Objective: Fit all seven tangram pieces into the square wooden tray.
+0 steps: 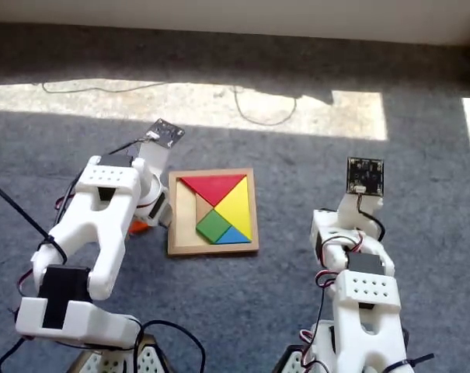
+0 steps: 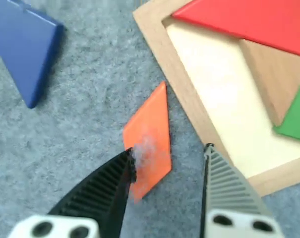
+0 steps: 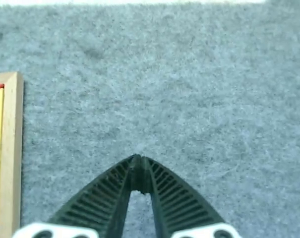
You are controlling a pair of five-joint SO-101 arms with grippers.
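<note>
The square wooden tray (image 1: 175, 242) lies on the carpet between the two arms. In it sit a red triangle (image 1: 215, 189), a yellow triangle (image 1: 236, 206), a green piece (image 1: 212, 226), a small blue triangle (image 1: 234, 235) and a brown triangle (image 2: 276, 79); a pale strip of its floor (image 2: 214, 89) is bare. An orange parallelogram (image 2: 150, 139) lies flat on the carpet just outside the tray's rim (image 2: 182, 89). My left gripper (image 2: 169, 152) is open low over it, the black fingertip (image 2: 125, 171) at its edge. A big blue piece (image 2: 28, 49) lies farther off. My right gripper (image 3: 140, 159) is shut over bare carpet.
Grey carpet covers the whole floor, with a sunlit band and a thin cable (image 1: 258, 116) beyond the tray. The right arm (image 1: 359, 264) stands well to the right of the tray, whose rim (image 3: 13, 148) appears in the right wrist view.
</note>
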